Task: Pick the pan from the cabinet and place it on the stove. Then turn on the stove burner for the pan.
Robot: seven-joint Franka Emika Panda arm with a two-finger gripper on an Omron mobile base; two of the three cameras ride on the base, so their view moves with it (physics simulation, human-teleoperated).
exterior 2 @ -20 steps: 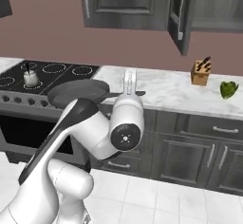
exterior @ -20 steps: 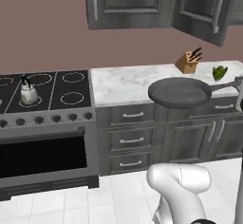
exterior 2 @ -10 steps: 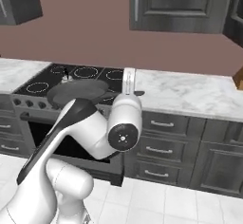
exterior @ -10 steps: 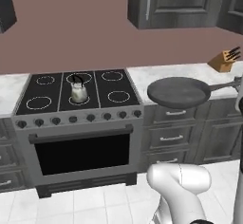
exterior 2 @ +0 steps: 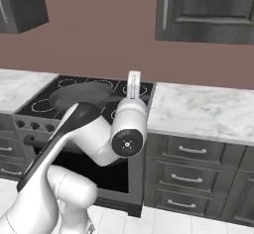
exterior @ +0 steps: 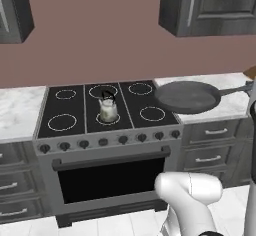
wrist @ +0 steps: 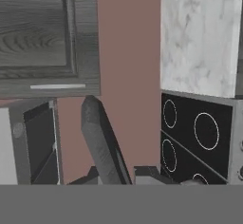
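The gripper (wrist: 116, 175) held the pan (exterior: 187, 96) by its thin handle. In the hand view its two dark finger tips sat at the bottom, one on each side of the pan, which showed there edge-on as a dark grey slab running up from between them. The view was rolled on its side, so the stove (wrist: 199, 137) and the marble counter (wrist: 197, 35) stood along the right, and a dark wood cabinet (wrist: 45, 38) with a silver bar handle filled the top left.

In the left base view the pan was up in the air, flat, over the place where the stove's right edge met the counter. Its handle pointed to the right, toward the edge of the picture. The front-right stove burner (exterior: 152, 114) was a thin white ring just below and left of the pan, with nothing on it.

A small white kettle (exterior: 107, 109) stood on the front-middle ring. A row of dark knobs (exterior: 102, 142) ran along the front of the range, above the black oven door (exterior: 107, 180).

In the right base view the white arm (exterior 2: 94, 139) bent across the front of the stove, and the pan showed as a dark round shape behind the arm, over the cooktop. Grey drawers (exterior 2: 191, 171) with short handles sat under the counter to the right. Dark wall cabinets hung above on both sides.
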